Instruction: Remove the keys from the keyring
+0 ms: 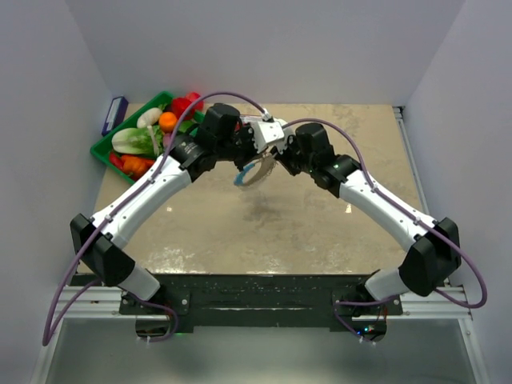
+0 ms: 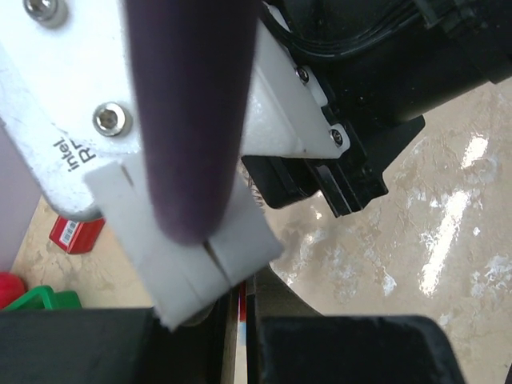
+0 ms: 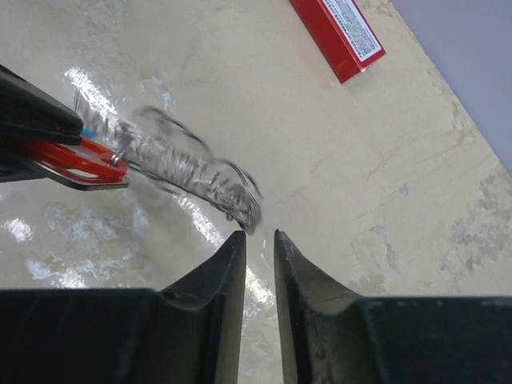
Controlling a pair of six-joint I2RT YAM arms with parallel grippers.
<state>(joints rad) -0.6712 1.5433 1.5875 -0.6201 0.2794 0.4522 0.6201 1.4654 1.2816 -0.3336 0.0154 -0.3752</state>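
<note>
The keyring (image 1: 254, 172) hangs above the table between my two grippers, its blue section (image 1: 240, 181) at the lower left. In the right wrist view the keys (image 3: 188, 172) are a blurred silvery fringe running from a red piece (image 3: 76, 160). My left gripper (image 2: 240, 308) is shut on that red piece, which shows as a thin red sliver between its fingers; it is hidden in the top view (image 1: 250, 158). My right gripper (image 3: 260, 234) has its jaws a narrow gap apart with nothing between them. The fringe's end hangs just above its left fingertip (image 3: 236, 244).
A long red box (image 3: 336, 36) lies on the table beyond the grippers; it also shows in the left wrist view (image 2: 76, 234). A green tray (image 1: 108, 150) of toy vegetables stands at the back left. The right arm's white camera mount (image 2: 72, 120) and purple cable fill the left wrist view.
</note>
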